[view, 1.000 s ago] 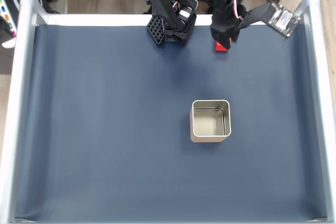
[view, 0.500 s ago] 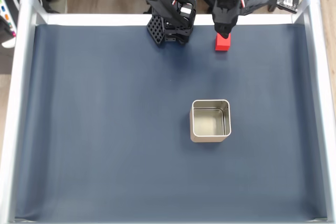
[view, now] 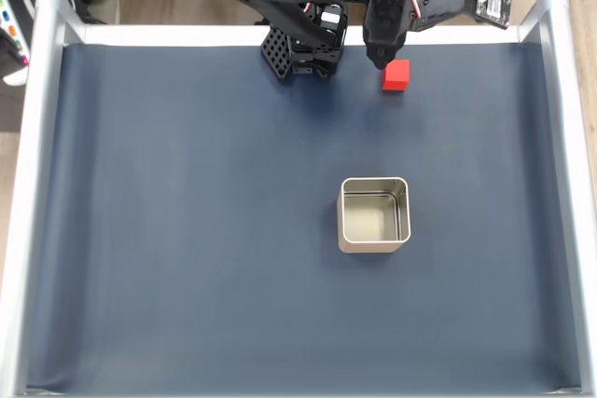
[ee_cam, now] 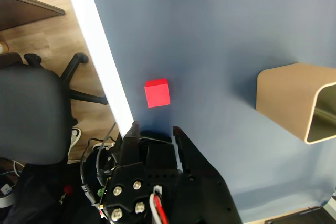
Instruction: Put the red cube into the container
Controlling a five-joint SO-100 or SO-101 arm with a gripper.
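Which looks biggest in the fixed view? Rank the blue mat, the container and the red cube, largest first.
1. Blue mat, covering nearly the whole table.
2. Container, the square metal tin.
3. Red cube, clearly smaller than the tin.

All lie on the same surface, so the order is safe.

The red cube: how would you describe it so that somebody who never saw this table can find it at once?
In the fixed view, look at the far edge of the dark blue mat, just right of the black arm's base. The cube lies there beside the claw, well apart from the tin. It is the one small, bright red thing.
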